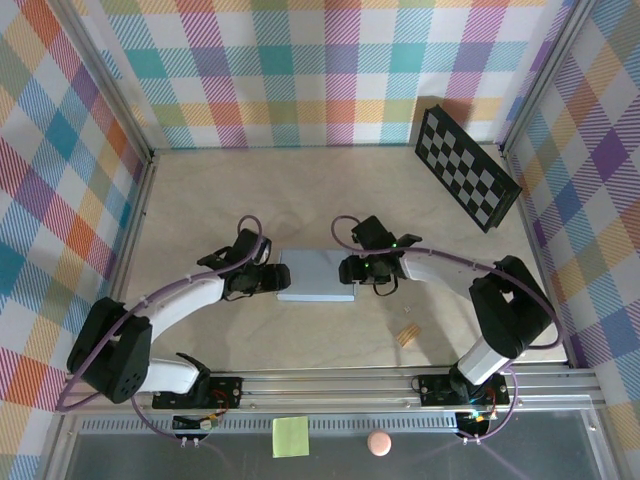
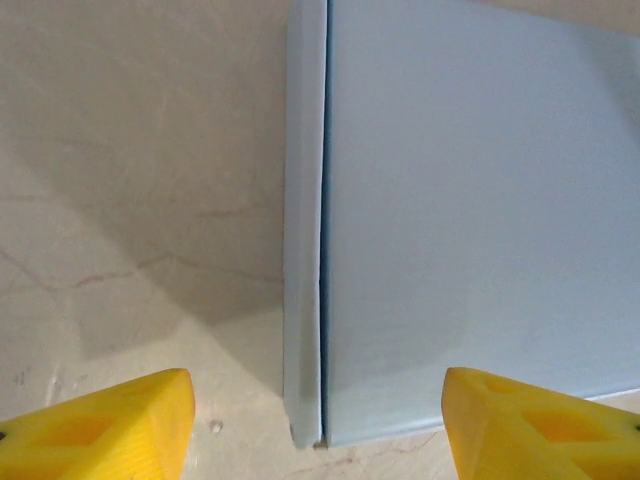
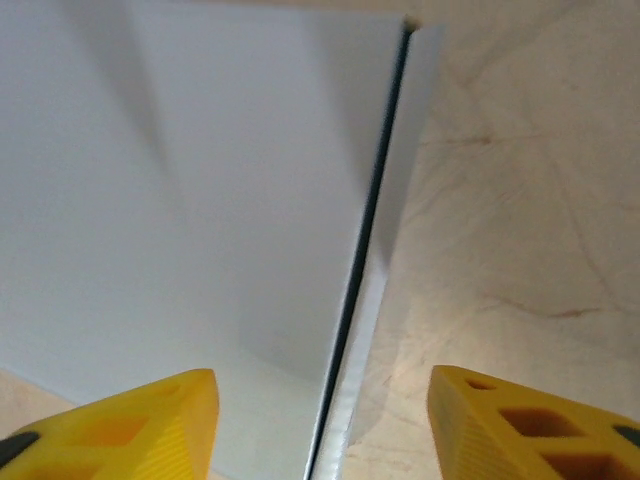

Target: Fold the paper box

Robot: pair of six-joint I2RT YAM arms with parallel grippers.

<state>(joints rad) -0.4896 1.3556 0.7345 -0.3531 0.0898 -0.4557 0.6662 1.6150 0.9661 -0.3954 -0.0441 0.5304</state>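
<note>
The paper box lies flat near the middle of the pale surface, a shallow grey rectangle with its broad face up, and by the look of it mostly formed. Its long axis runs left to right across the surface, so one short end faces each arm. In the left wrist view a narrow side strip runs along that end, parted from the top face by a thin dark seam. The right wrist view gives the same at the other end, where the seam gapes a little more, so that flap seems not fully tucked

The left pincer sits at the box's left short end, its yellow fingers spread to either side of the near corner and clamped on nothing. The right pincer sits at the right short end, likewise open, its fingers straddling the seam with nothing gripped between them. Whether any fingertip touches the cardboard cannot be told. Both arms are about equally near, each aimed inward along the long axis at its own end

The coming move probably turns on this. The end strips lie just ahead of each pincer, so seating them likely calls for a push toward the centre, with the opposite arm bracing so the light box does not slide

Farther out, a checkerboard panel leans in the far right corner and a small tan scrap lies near the right arm. A yellow-green sticky note and a pink ball rest on the ledge in front of the bases
</note>
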